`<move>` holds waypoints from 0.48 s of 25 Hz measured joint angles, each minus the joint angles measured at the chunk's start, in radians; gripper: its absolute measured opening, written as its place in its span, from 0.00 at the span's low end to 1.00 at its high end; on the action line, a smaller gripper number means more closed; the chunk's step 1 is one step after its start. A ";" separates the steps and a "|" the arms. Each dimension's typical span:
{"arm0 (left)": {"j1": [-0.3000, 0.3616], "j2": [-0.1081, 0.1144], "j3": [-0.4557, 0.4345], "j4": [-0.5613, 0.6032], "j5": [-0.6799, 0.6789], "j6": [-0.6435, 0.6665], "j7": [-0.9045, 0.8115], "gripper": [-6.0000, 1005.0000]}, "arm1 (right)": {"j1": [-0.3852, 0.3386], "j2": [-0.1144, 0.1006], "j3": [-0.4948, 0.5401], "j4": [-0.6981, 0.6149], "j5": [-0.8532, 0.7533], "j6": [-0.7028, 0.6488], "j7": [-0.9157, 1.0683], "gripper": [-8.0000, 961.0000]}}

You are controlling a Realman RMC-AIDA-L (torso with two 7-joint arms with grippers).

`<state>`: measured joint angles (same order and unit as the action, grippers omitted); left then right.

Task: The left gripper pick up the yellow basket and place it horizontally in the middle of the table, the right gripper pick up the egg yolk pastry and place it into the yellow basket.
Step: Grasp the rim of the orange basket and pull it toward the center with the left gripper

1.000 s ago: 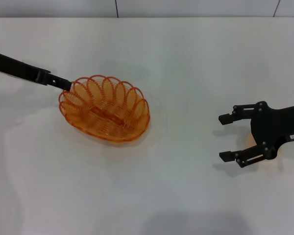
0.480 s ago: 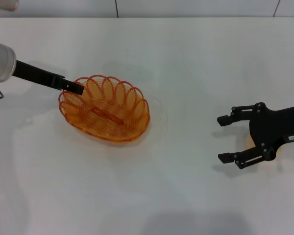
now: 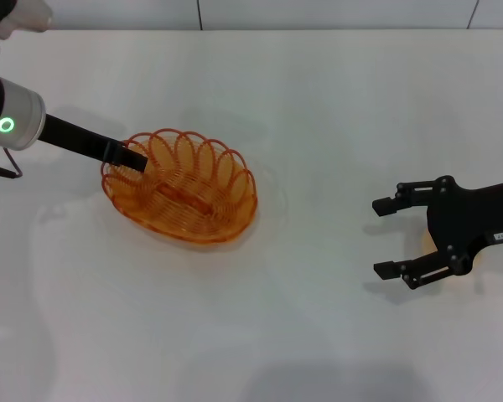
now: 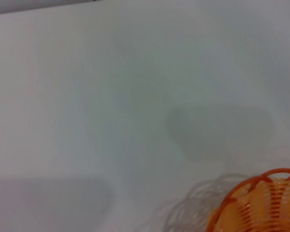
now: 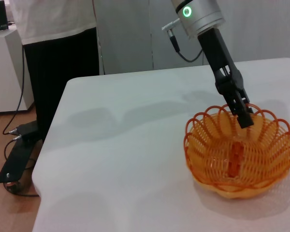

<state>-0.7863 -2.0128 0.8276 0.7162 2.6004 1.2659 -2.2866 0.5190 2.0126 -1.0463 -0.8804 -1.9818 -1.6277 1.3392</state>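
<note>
The yellow basket sits on the white table, left of centre, its long axis slanting. My left gripper reaches in from the left and its tip is at the basket's left rim; the right wrist view shows this gripper dipping just over the rim of the basket. A part of the basket's rim shows in the left wrist view. My right gripper is open and empty, low over the table at the right. The egg yolk pastry is almost hidden behind it; only a pale peach sliver shows.
A person in dark trousers stands beyond the table's far left edge, seen in the right wrist view, with cables on the floor. Bare tabletop lies between the basket and my right gripper.
My left arm has come in from the left, and its tip has gone from just outside the basket's rim to over the rim. The basket and my right gripper have barely moved.
</note>
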 joint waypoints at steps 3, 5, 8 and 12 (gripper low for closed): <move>0.000 0.000 0.001 0.000 0.001 0.000 0.000 0.49 | -0.003 0.000 0.001 0.000 0.000 0.005 0.000 0.91; 0.001 0.000 0.001 0.000 0.001 0.002 0.000 0.44 | -0.003 0.000 0.001 0.000 0.000 0.007 0.000 0.91; 0.004 0.002 0.000 0.001 -0.004 0.005 0.000 0.34 | -0.004 0.000 0.002 0.001 0.000 0.007 0.000 0.91; 0.008 0.003 -0.001 0.002 -0.006 0.008 -0.002 0.18 | -0.005 0.000 0.003 0.000 0.003 0.008 0.000 0.91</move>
<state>-0.7784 -2.0094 0.8263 0.7179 2.5943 1.2743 -2.2889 0.5137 2.0126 -1.0431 -0.8801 -1.9789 -1.6199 1.3392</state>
